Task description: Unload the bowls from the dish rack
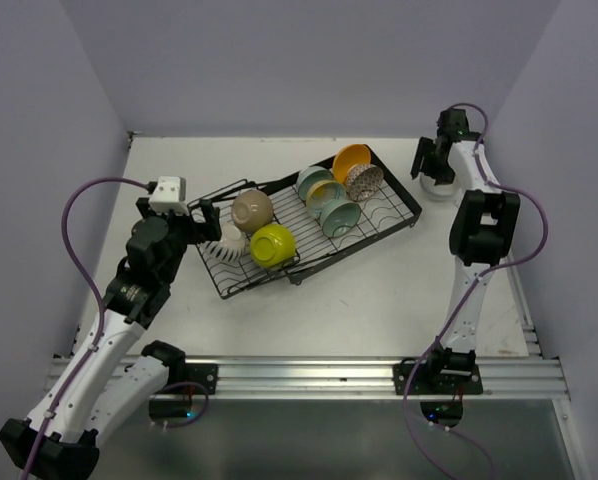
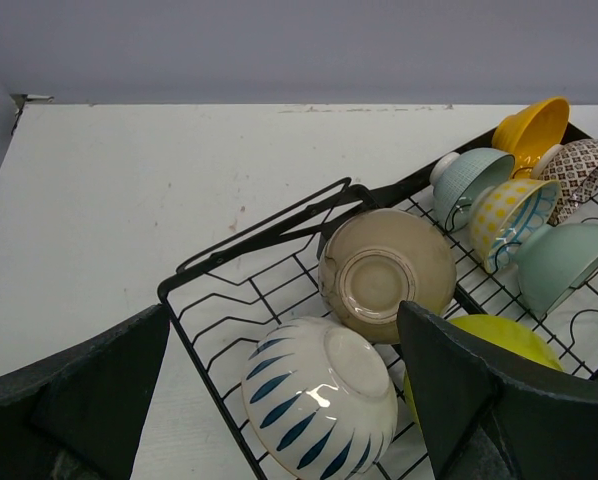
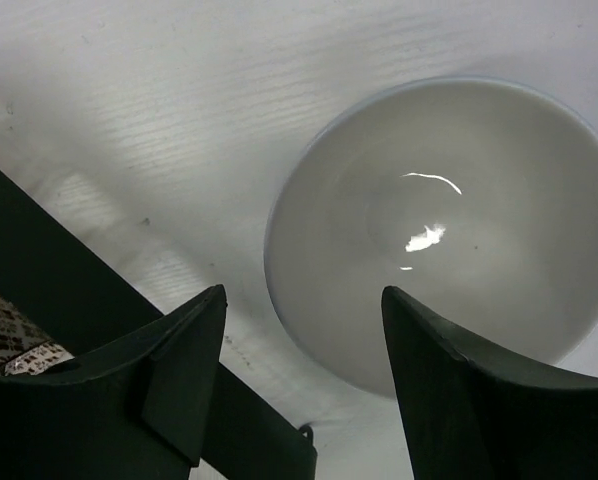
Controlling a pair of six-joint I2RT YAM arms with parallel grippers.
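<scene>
Rack (image 1: pixel 389 206) lies diagonally, near-left to far-right

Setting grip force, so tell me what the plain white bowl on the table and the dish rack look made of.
The plain white bowl looks like glazed ceramic: smooth, glossy, with a sharp light glint inside. The dish rack looks like thin metal wire with a black, matt coating; plastic or paint cannot be told.

The left arm (image 1: pixel 104 335) and right arm (image 1: pixel 464 300) pair white link shells with black joint housings, each trailing a purple cable (image 1: pixel 67 225). The right gripper (image 3: pixel 301 295) has broad matte-black wedge fingers (image 3: pixel 169 380).
</scene>
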